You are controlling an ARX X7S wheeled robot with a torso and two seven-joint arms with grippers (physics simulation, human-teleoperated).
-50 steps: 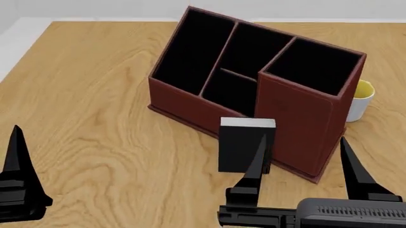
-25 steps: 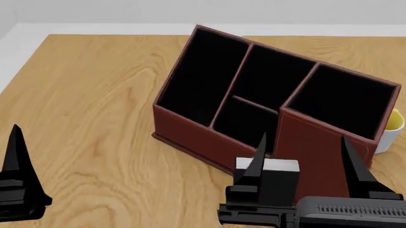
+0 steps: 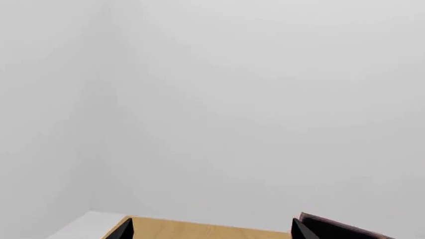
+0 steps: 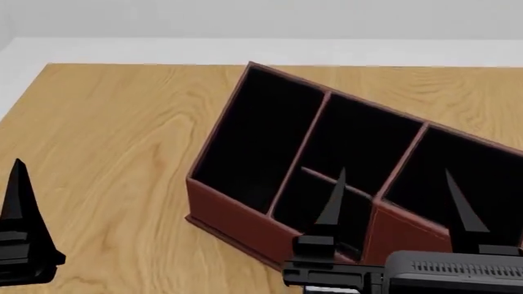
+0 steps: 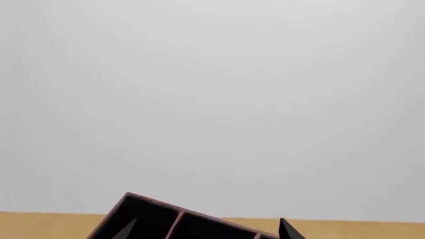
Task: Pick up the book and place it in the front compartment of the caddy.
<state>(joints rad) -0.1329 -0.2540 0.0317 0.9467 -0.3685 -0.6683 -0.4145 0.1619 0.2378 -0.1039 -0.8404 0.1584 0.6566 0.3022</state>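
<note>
The dark red-brown caddy (image 4: 233, 214) stands at an angle on the wooden table, with black compartments and thin dividers. Its taller section is at the right, cut off by the frame edge. The book is hidden but for a thin white strip at the bottom of the head view, just below my right gripper's body. My right gripper (image 4: 396, 205) is open and empty, and its two fingers show in front of the caddy's near compartments. In the right wrist view the open right gripper (image 5: 207, 230) faces the caddy's top edge (image 5: 166, 206). My left gripper (image 3: 212, 230) is open and empty, with the caddy's corner (image 3: 332, 228) beside one finger. One left finger (image 4: 18, 202) shows at the far left.
The wooden table (image 4: 106, 153) reaches left and back to a pale edge (image 4: 24, 55) with a light wall behind. Both wrist views show mostly blank grey wall.
The head view has shifted towards the caddy, which now looks larger and lower. The book has slid down almost out of sight at the bottom, and the yellow-and-white mug has left the frame.
</note>
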